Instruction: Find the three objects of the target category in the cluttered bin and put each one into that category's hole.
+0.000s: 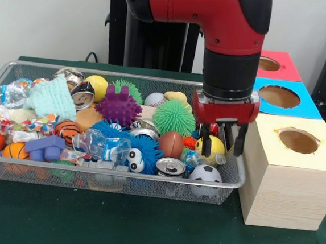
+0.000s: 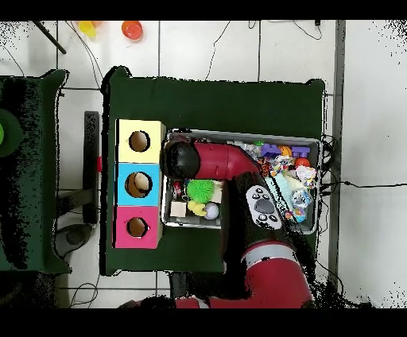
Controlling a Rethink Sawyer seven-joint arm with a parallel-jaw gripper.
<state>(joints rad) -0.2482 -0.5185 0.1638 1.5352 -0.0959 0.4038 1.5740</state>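
Note:
The wire mesh bin (image 1: 45,167) is full of toys. One wrinkly clear bottle (image 1: 101,145) with a blue-and-white label lies near the bin's front middle. A second clear bottle (image 1: 12,92) lies at the far left end. A third crumpled clear piece (image 1: 195,160) shows by the yellow ball (image 1: 213,148); I cannot tell whether it is a bottle. My gripper (image 1: 223,143) hangs open over the bin's right end, one finger in front of the yellow ball, the other right of it by the bin's rim, and empty. The red-faced hole (image 1: 269,64) is at the back right and also shows in the overhead view (image 2: 137,227).
The blue-faced hole (image 1: 279,96) and the yellow-faced hole (image 1: 298,141) sit in the wooden boxes just right of the gripper. Metal cans (image 1: 170,166), spiky balls (image 1: 175,117), a soccer ball (image 1: 205,174) and other toys crowd the bin. In the overhead view my arm (image 2: 230,163) covers much of the bin (image 2: 238,133).

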